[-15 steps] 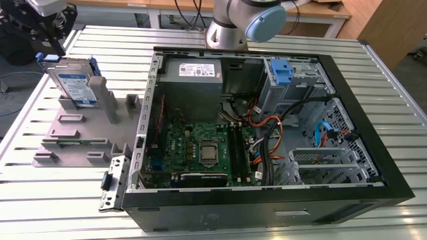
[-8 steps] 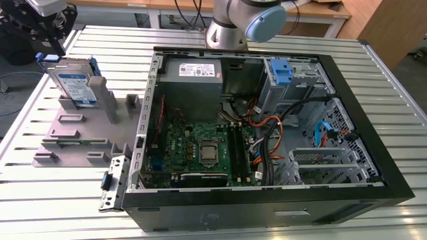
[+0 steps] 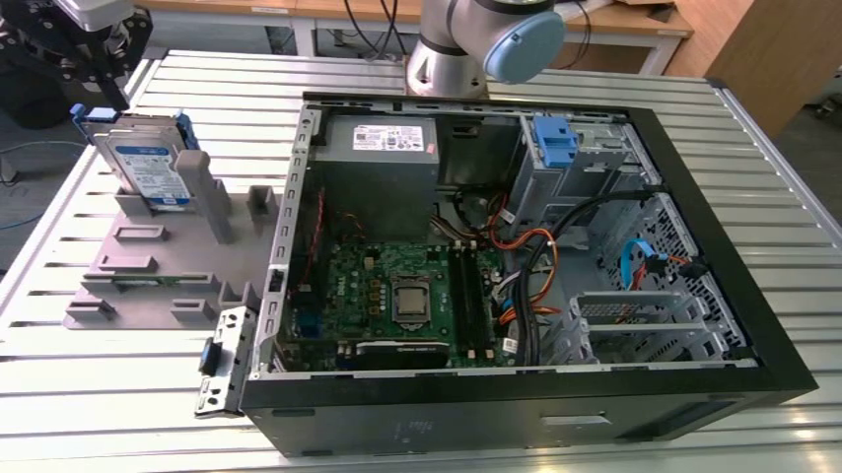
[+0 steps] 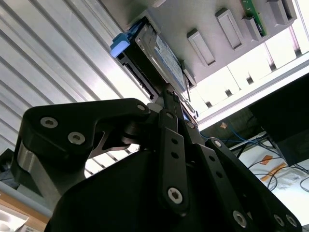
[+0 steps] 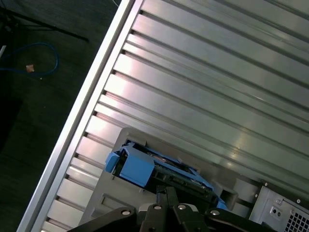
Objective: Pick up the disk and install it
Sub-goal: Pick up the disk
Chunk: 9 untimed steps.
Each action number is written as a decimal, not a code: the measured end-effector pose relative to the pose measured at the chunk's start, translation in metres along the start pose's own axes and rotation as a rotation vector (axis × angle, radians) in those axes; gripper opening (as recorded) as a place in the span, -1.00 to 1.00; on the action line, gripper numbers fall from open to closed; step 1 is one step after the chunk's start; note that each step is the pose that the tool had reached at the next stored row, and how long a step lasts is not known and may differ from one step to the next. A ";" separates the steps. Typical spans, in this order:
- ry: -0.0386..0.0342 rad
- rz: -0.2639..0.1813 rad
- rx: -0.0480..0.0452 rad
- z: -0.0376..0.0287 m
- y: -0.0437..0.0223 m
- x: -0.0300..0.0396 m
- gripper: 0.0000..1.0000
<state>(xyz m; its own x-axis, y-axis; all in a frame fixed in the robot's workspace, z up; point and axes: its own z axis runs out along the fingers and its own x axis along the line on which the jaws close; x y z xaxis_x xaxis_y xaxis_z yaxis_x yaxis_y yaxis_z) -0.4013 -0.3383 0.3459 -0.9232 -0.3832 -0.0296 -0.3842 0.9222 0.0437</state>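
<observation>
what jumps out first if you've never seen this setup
An open black computer case lies on the slatted metal table, its green motherboard exposed. At the exterior view's left, the silver disk in its blue plastic carrier stands on edge in a grey fixture, the black gripper above it.

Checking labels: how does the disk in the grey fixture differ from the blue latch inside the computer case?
The disk shows a silver labelled face; the blue latch is plain plastic. The disk stands in the grey fixture outside the computer case; the blue latch sits inside it. Both show blue plastic.
</observation>
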 end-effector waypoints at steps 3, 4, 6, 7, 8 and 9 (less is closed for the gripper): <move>0.0000 0.000 0.0000 0.0000 0.0000 0.0000 -0.79; 0.0000 0.000 0.0000 0.0000 0.0000 0.0000 -0.79; 0.0000 0.000 0.0000 0.0000 0.0000 0.0000 -0.79; 0.0000 0.000 0.0000 0.0000 0.0000 0.0000 -0.79; -0.0001 0.000 0.0000 0.0000 0.0000 0.0000 -0.79; 0.0000 -0.001 0.0000 0.0000 0.0000 0.0000 -0.79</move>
<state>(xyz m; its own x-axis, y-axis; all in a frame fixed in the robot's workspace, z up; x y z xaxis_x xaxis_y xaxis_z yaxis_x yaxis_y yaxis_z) -0.4013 -0.3383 0.3459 -0.9229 -0.3840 -0.0297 -0.3850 0.9219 0.0437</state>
